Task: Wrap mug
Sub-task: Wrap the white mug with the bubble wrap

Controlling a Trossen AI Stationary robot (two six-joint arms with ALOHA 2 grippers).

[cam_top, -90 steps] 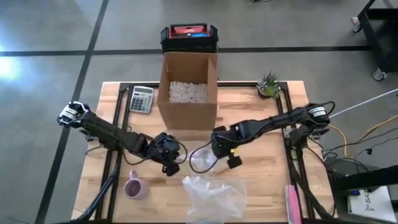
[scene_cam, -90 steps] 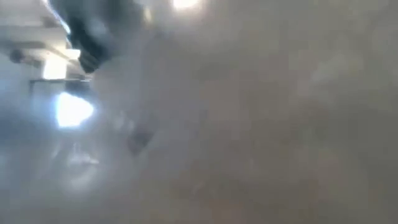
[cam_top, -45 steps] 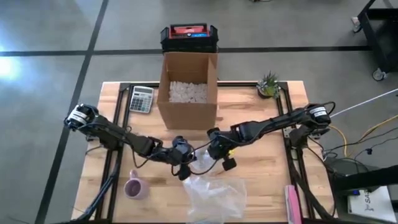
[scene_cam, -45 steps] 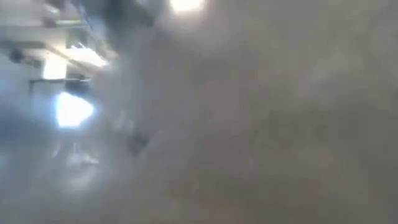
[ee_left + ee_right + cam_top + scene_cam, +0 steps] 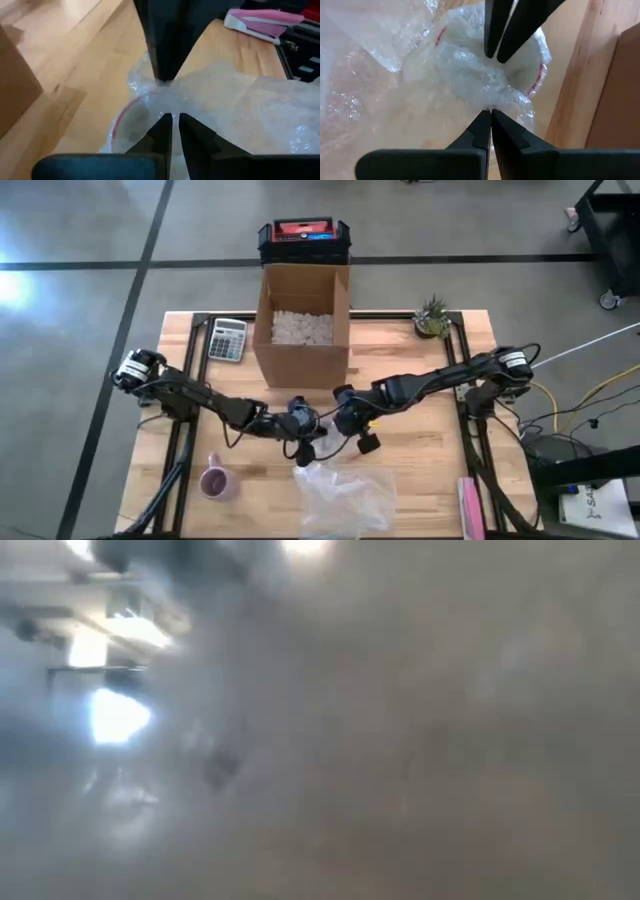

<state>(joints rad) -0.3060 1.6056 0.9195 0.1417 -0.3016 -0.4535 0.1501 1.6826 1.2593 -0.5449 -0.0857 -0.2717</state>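
The left gripper (image 5: 170, 117) has its fingers slightly apart over the bubble wrap (image 5: 240, 105). Facing it, the right gripper (image 5: 491, 115) pinches the same wrap, fingers together. They meet just in front of the cardboard box (image 5: 301, 330). The pink mug (image 5: 215, 481) sits alone, off to the left of the left gripper, not touching the wrap.

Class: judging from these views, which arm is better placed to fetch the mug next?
Left, probably: the mug stands on its side of the table, nearer the left gripper than the right gripper. Only the right gripper pinches the wrap.
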